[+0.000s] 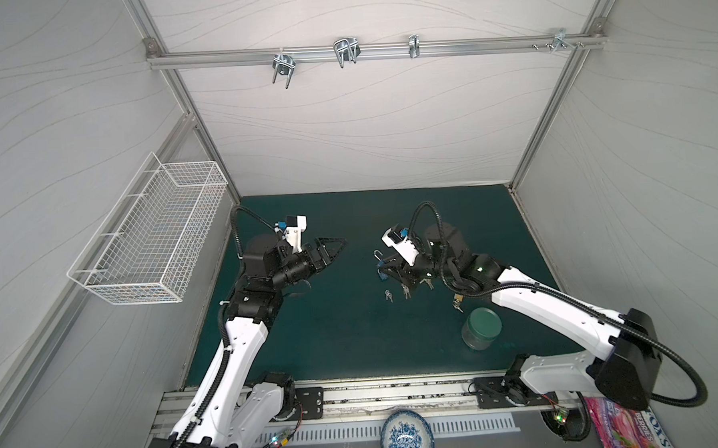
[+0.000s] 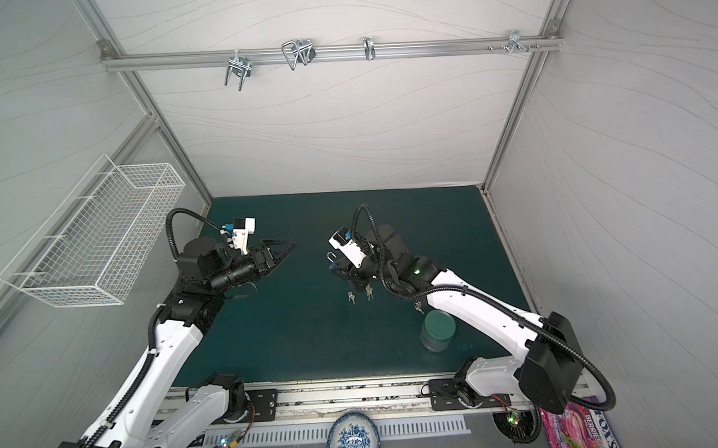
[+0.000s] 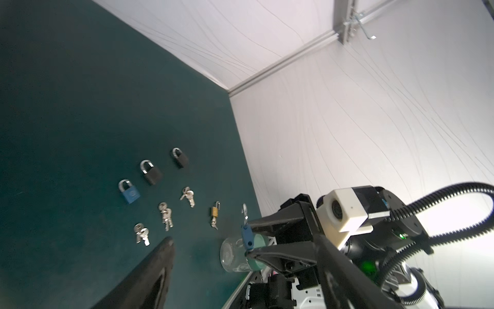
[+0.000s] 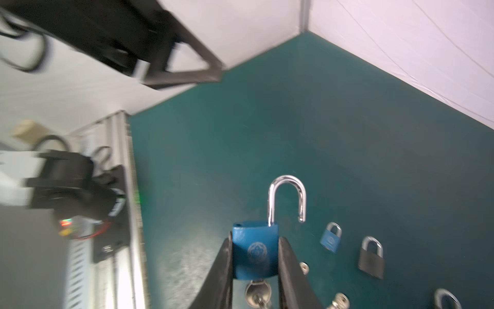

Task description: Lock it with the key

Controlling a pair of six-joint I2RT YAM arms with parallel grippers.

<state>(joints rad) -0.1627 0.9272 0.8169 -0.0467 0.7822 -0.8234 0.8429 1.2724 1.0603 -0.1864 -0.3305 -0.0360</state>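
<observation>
Clamping blue padlock (image 4: 254, 248) by its flat sides in right claw (image 3: 248, 240), shackle (image 4: 287, 195) open, key (image 4: 258, 291) below. Hard, slick, likely light metal. Holding nothing in wide-open left claw (image 1: 336, 255).

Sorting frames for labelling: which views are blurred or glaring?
Right wrist view: left arm and base rail smeared by motion blur; the held blue padlock fairly sharp, its shackle glinting. Left wrist view: padlocks on the mat crisp, wall washed out bright beside the right arm. Both top views: sharp, evenly lit.
</observation>
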